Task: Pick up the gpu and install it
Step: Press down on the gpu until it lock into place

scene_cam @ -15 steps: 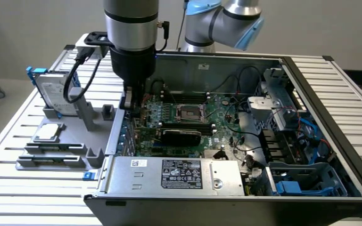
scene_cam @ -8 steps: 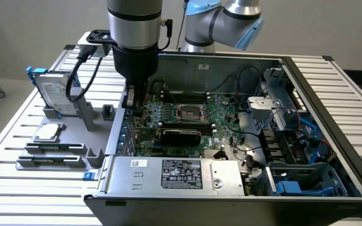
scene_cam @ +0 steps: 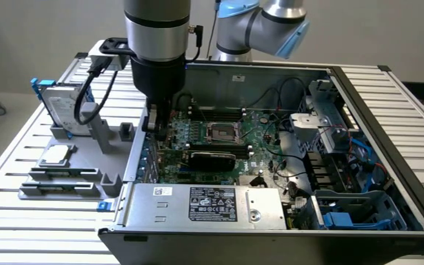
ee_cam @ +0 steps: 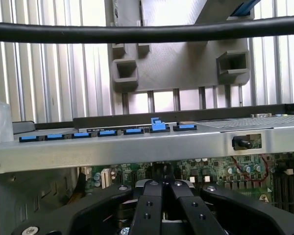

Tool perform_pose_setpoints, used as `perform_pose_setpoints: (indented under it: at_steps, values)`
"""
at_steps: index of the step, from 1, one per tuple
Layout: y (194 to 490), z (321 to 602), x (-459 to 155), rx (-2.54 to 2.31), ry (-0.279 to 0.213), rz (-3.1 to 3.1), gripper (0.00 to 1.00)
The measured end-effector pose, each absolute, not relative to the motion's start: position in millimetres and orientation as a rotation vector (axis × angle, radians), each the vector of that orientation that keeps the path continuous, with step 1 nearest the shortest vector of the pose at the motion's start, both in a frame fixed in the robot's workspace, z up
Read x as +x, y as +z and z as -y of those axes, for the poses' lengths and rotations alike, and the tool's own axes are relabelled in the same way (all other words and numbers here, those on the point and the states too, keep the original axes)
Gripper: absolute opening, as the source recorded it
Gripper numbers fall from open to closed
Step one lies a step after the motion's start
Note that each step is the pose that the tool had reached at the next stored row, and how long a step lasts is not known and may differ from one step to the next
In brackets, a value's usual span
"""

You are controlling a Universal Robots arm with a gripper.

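computer case: on the worktop.
holder: beside the case, on the exterior view's left.
gpu: inside the case, near its middle.

The arm is showing brushed silver tubing, ringed by 1 black band, and the joints behind it are wearing pale blue caps. Lower down, the wrist is running into a glossy black housing, with a white camera block clamped beside it (a black cable is looping off it). Up close, the gripper is showing 2 matte black fingers, each dotted with small screws and flanked by black linkage arms.
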State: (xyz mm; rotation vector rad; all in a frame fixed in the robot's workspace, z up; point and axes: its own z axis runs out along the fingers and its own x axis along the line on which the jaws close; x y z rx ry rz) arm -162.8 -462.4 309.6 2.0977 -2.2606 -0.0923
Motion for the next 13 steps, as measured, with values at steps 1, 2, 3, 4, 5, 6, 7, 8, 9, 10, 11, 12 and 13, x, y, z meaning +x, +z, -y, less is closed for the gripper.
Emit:
perform_pose_setpoints:
  at_steps: [1, 2, 3, 4, 5, 6, 7, 8, 9, 10, 11, 12, 13]
  values:
    - [310, 464, -163, 2.097, -0.093, 2.26, 0.11]
    - [310, 466, -163, 2.097, -0.093, 2.26, 0.11]
    - [310, 468, -163, 2.097, -0.093, 2.26, 0.11]
    - [310, 470, -163, 2.097, -0.093, 2.26, 0.11]
    - [310, 471, -163, 2.097, -0.093, 2.26, 0.11]
    - [310, 473, -163, 2.097, -0.093, 2.26, 0.11]
    - [309, 473, -163, 2.097, -0.093, 2.26, 0.11]
    - [309, 474, -163, 2.097, -0.093, 2.261, 0.11]
    - [309, 475, -163, 2.097, -0.093, 2.261, 0.11]
    - [309, 475, -163, 2.096, -0.093, 2.261, 0.11]
    - [308, 475, -163, 2.095, -0.093, 2.263, 0.11]
    - [307, 475, -163, 2.093, -0.093, 2.264, 0.11]
    - [307, 476, -164, 2.091, -0.093, 2.266, 0.11]
